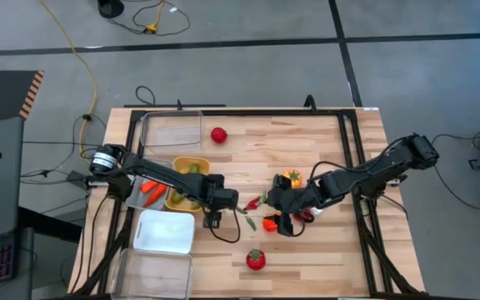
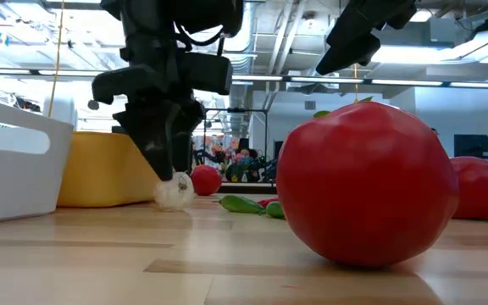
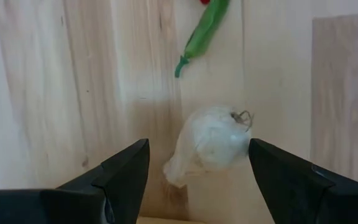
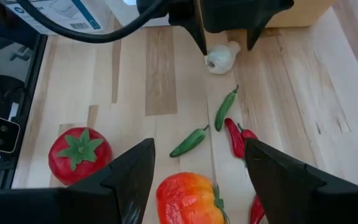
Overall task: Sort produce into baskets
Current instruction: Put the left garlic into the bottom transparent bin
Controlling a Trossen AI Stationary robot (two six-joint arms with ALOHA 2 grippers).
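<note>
A white garlic bulb [image 3: 210, 144] lies on its side on the wooden table, just right of the yellow basket [image 1: 165, 232]. My left gripper [image 3: 199, 144] is open and low over it, one finger on each side; the bulb also shows in the low view [image 2: 174, 191]. My right gripper [image 4: 199, 143] is open over an orange-red pepper [image 4: 188, 199] near the table's middle [image 1: 270, 222]. Green chillies [image 4: 226, 107] and red chillies [image 4: 234, 137] lie between the two grippers. The yellow basket [image 1: 188, 179] holds green cucumbers, and the grey basket [image 1: 148, 192] holds orange carrots. My left gripper points down over the garlic bulb, which rests on the table. One finger [image 3: 272, 168] stands right at the bulb's side [image 3: 246, 140]; I cannot tell whether it touches. The other finger stands apart from it.
One red tomato [image 1: 256, 259] lies near the front edge and fills the low view [image 2: 363, 182]. Another [image 1: 218, 134] lies at the back beside a clear basket [image 1: 172, 129]. A second clear basket [image 1: 155, 273] is at the front left. An orange-yellow pepper [image 1: 292, 177] lies by my right arm.
</note>
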